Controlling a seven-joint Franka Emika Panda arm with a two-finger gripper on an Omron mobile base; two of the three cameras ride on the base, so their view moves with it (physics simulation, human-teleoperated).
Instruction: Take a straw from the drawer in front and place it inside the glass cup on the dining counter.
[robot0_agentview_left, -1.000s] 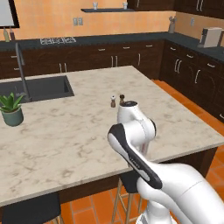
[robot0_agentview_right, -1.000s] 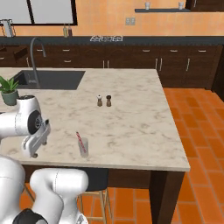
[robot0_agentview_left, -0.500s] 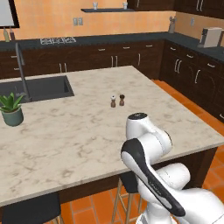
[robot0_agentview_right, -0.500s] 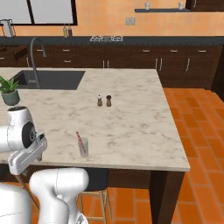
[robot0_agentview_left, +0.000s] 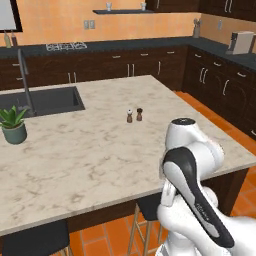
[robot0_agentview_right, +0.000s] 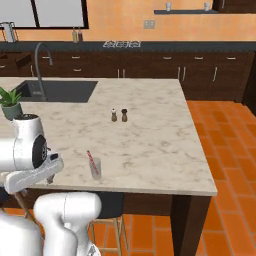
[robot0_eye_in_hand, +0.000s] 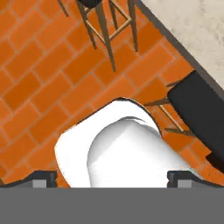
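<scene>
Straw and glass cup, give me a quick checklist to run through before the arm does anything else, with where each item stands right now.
1. Straw inside the glass cup: ok, it stands leaning in the cup.
2. Glass cup upright on the dining counter: ok, near the front edge.
3. Pincer free of the straw: ok, nothing between its tips, which stand wide apart.
4. Pincer away from the cup: ok, the hand view looks down at orange floor tiles and stools.
5. Salt and pepper shakers undisturbed: ok, both upright mid-counter.
6. Drawer closed again: cannot tell.
</scene>
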